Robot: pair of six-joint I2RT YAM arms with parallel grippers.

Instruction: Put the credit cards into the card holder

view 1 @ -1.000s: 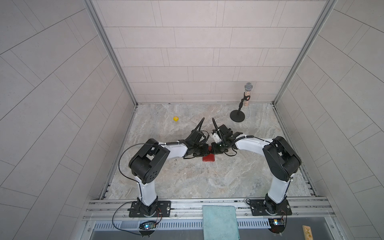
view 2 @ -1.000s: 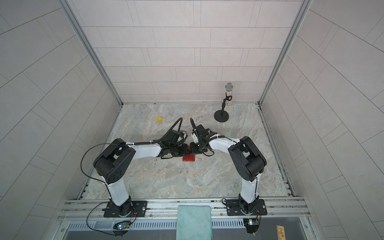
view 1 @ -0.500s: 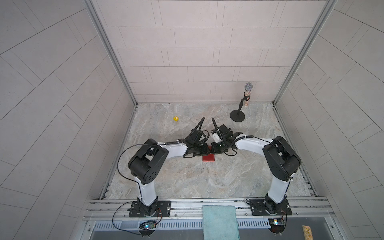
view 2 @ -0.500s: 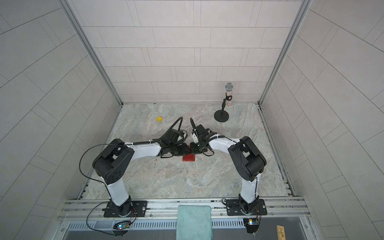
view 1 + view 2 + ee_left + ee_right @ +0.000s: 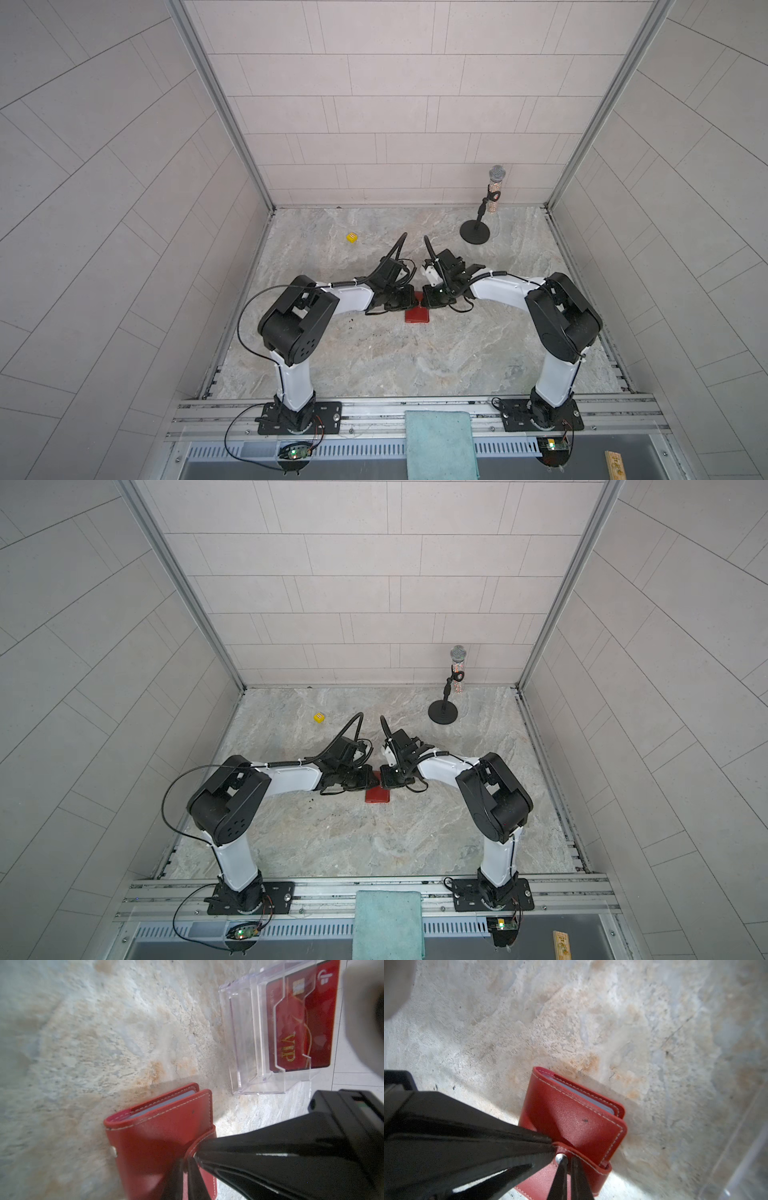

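In both top views I'm watching two arms meeting mid-table over one red card holder point(image 5: 418, 318) point(image 5: 377, 796), lying flat on the marble tabletop point(image 5: 415, 365). The left gripper point(image 5: 406, 300) and right gripper point(image 5: 428, 296) are crowding its far end. One yellow cube point(image 5: 352, 237), one microphone stand point(image 5: 475, 231) and one teal cloth point(image 5: 439, 444) are sitting well apart.

The left wrist view is showing the left gripper point(image 5: 186, 1164) pressed nearly together, pinching the end of the single snap tab strap point(image 5: 204, 1138). One red VIP card point(image 5: 299, 1028) is standing in one clear acrylic stand point(image 5: 241, 1043) near the closed holder.

The right wrist view is showing the right gripper point(image 5: 564, 1164) squeezed together at the strap's one snap stud point(image 5: 561, 1158). Whether it's clamping the strap I cannot tell.
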